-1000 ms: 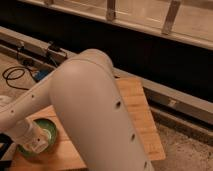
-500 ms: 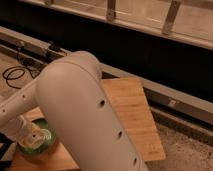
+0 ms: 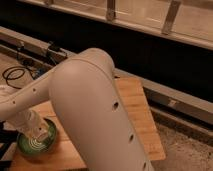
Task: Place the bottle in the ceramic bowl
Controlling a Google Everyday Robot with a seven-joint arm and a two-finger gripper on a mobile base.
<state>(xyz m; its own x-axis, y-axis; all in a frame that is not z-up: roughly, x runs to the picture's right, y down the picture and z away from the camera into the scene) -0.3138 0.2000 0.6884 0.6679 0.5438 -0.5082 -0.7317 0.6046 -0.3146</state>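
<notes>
My own upper arm [image 3: 95,115] filled the nearest part of the view, a broad pale shell with small dark holes, sloping from the lower right up toward the middle. Past it, my forearm [image 3: 25,97] reached down to the left, and my gripper [image 3: 36,131] hung low over the ceramic bowl [image 3: 37,142], pale wrist parts reaching into its dark green hollow with the swirl lines. How my jaws stood I could not tell, and I could not make out the bottle apart from the pale shapes at the bowl. The bowl sat on the left end of a wooden table [image 3: 135,110], whose light planks ran out to the right behind my arm. Beyond the table, black cables [image 3: 15,75] lay coiled on the floor at the left, and a dark wall with a metal rail [image 3: 150,27] crossed the far side.
</notes>
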